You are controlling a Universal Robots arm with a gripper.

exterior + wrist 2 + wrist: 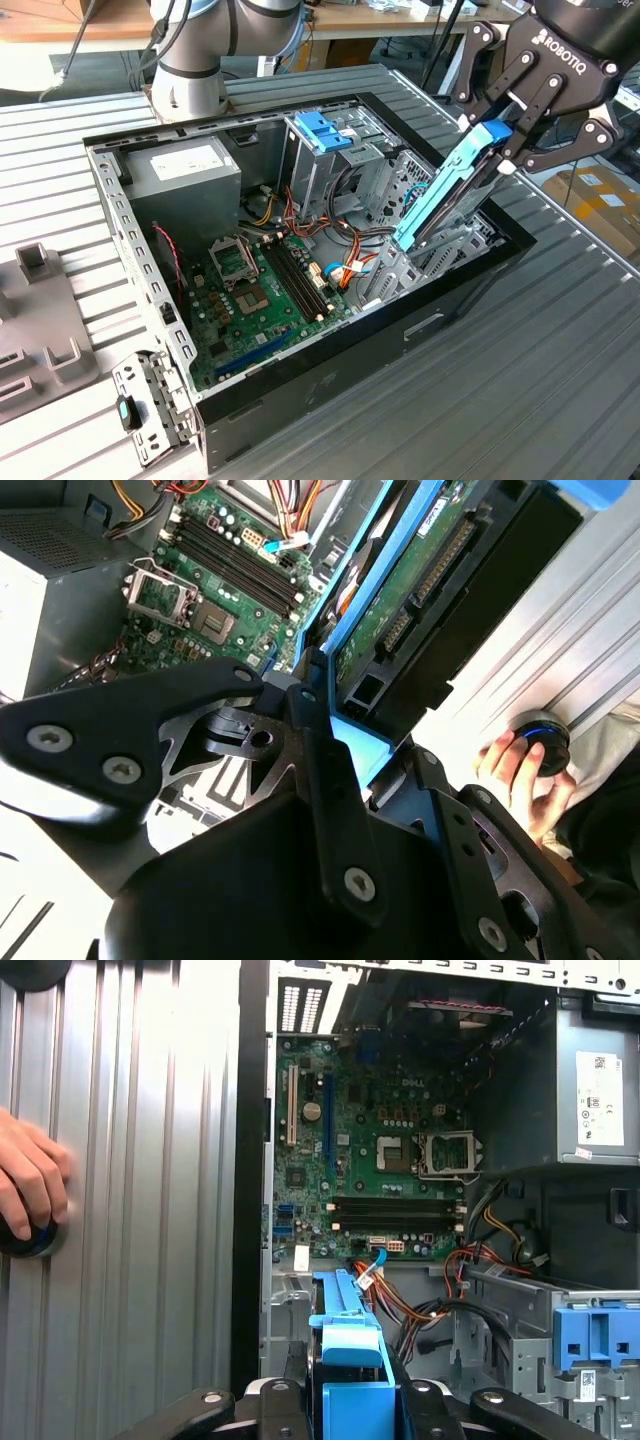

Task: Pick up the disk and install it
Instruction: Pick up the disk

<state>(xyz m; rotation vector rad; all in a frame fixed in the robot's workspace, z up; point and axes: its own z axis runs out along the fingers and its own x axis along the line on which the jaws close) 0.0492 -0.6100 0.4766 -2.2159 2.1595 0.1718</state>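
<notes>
Blue plastic rails edge the disk (447, 200), which stands steeply tilted at one end of the open computer case (330, 372). Its lower end is down inside the case among bare metal bays, and its upper end rises well above the case's black rim. The gripper (507, 138) is clamped on that raised end, its fingers pressed to either side of the blue rail. In the second wrist view the disk (420, 590) shows its green circuit-board face.

Above the case the room is open. Inside, orange and red cables (350, 268) and grey sheet-metal brackets crowd close beside the disk's lower end, and the case wall runs just behind it. Deeper in the case the motherboard (262, 290) lies flat on the floor. A drive cage (322, 140) with a blue plastic top stands at mid-case, and a grey power supply box (185, 172) sits in a corner at the end opposite the disk.

Outside the case, on the ribbed metal table (520, 400), a person's hand (30, 1185) rests on a small black knob (548, 748), apart from the case wall. A grey moulded fixture (40, 320) sits on the table outside the opposite wall.
</notes>
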